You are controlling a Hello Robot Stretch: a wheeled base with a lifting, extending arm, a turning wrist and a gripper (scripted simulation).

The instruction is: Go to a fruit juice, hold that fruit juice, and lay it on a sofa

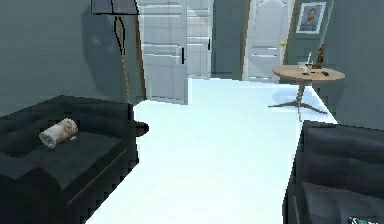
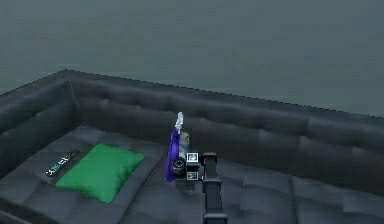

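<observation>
In the arm side view a long dark leather sofa (image 2: 280, 150) spans the picture. The dark arm bar (image 2: 211, 195) rises from the bottom edge to two white marked squares, and the gripper (image 2: 176, 168) sits just left of them. A slim purple bottle-like thing with a pale top (image 2: 177, 143) stands tilted at the gripper, in front of the sofa's seat and backrest. I cannot tell whether the gripper holds it or whether it rests on the seat.
A green cushion (image 2: 98, 168) and a small dark remote (image 2: 60, 163) lie on the seat's left part. The forward view has a dark sofa (image 1: 90, 150) with a pale roll (image 1: 58, 133), a floor lamp (image 1: 122, 50), white doors (image 1: 165, 50), a round wooden table (image 1: 308, 75), a dark seat (image 1: 340, 170) and open pale floor.
</observation>
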